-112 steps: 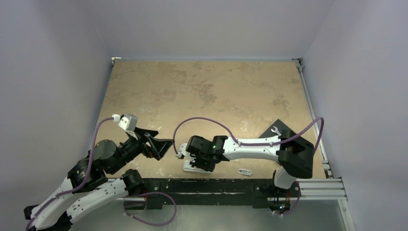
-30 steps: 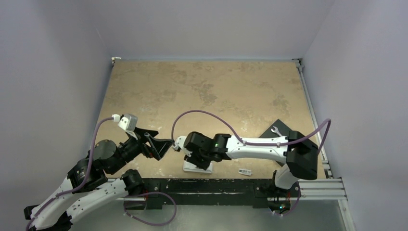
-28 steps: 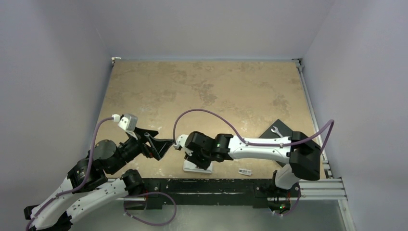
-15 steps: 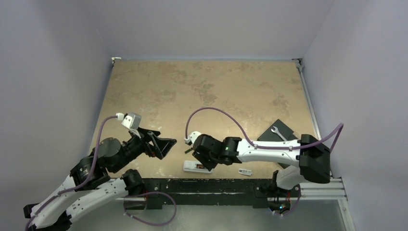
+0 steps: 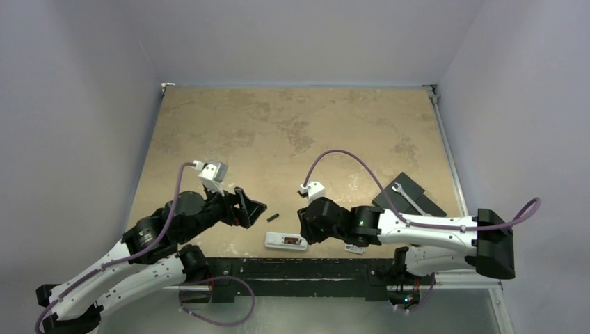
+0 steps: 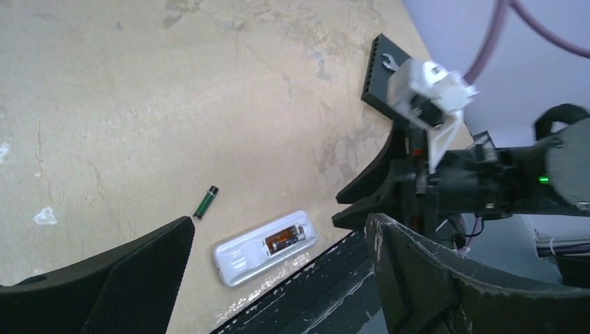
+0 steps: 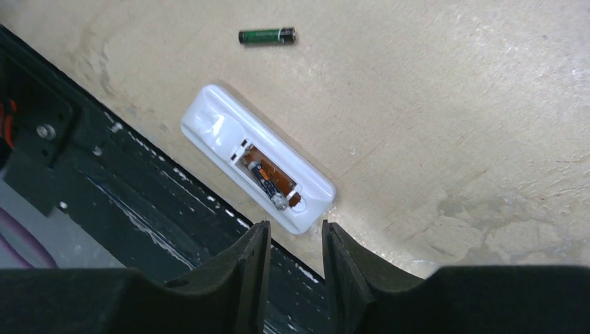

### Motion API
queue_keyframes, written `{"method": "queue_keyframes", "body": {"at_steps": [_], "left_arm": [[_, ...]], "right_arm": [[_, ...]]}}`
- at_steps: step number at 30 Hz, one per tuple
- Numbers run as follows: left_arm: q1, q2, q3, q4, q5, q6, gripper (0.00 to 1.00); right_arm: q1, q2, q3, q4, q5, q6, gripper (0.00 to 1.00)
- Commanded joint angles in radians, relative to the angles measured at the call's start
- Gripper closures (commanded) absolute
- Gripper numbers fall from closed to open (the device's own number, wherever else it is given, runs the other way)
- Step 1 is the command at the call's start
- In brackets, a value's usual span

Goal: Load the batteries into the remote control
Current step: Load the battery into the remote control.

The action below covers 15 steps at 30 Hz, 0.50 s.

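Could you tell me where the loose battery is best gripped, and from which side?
Probably mid-body, from straight above, fingers closing across its long sides: the battery lies flat on the table, clear of the remote control, with bare surface on both sides.

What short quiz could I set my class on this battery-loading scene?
1. True or false: the remote lies buttons up.
2. Where is the loose battery? A) on the table, beside the remote; B) inside the remote; C) off the table.
3. Fill in: of the left end effector and the right end effector, the ____ one is open wider.
Key: 1 false; 2 A; 3 left.
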Motion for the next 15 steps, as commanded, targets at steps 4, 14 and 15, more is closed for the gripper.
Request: {"method": "queue_keyframes", "body": {"at_steps": [4,14,15], "left_arm": [[-0.005,0.031,-0.081,0.028,0.007,-0.125,0.08],[-0.005,0.093,-0.207,0.064,0.048,-0.248,0.11],[-0.005,0.105,-0.218,0.07,0.059,-0.257,0.12]], "right_arm": [[0.002,-0.102,-0.075,0.096,0.07,0.161,0.6],[0.001,-0.049,-0.072,0.087,0.032,0.24,0.62],[0.002,-0.044,-0.074,0.092,0.022,0.242,0.62]]}}
